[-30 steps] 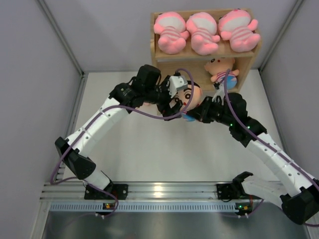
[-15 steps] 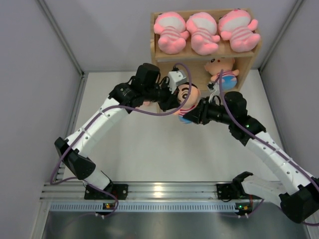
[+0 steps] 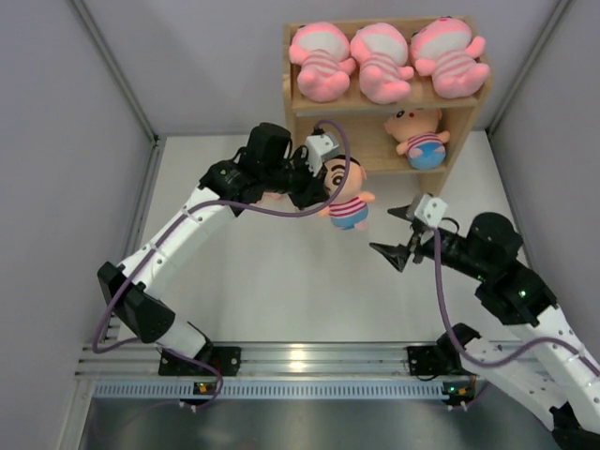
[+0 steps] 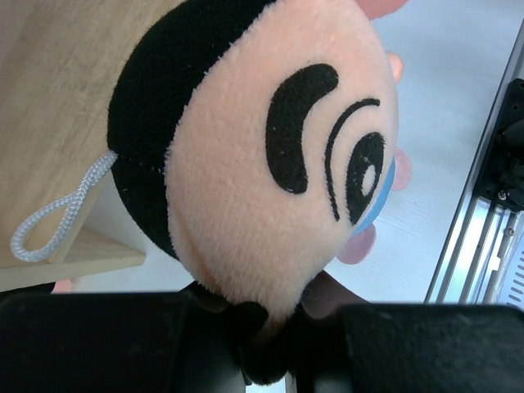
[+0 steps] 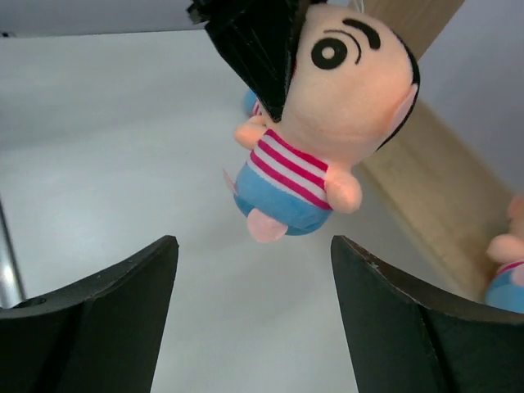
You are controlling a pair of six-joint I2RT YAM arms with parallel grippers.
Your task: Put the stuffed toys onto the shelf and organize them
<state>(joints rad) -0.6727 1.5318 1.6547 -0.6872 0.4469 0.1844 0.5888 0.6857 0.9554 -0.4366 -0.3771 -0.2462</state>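
Note:
Three pink striped stuffed toys [image 3: 380, 61] sit side by side on the top tier of the wooden shelf [image 3: 305, 108]. On the right of the lower tier sits a black-haired doll [image 3: 419, 134] in a striped shirt. My left gripper [image 3: 328, 181] is shut on the head of a second doll [image 3: 347, 202], which hangs in the air in front of the shelf's lower left. That doll's face [image 4: 278, 155] fills the left wrist view, pinched at the bottom. My right gripper [image 3: 397, 232] is open and empty, to the right of and below the hanging doll [image 5: 315, 139].
Grey partition walls [image 3: 66, 122] close in the white table [image 3: 281, 291] on both sides. The shelf's lower tier [image 5: 434, 180] runs along the right of the right wrist view. A metal rail [image 3: 300, 361] with the arm bases crosses the near edge.
The right gripper has let go of the doll, opened, and pulled back toward the near right. The left gripper has shut on the doll's head and now holds it alone.

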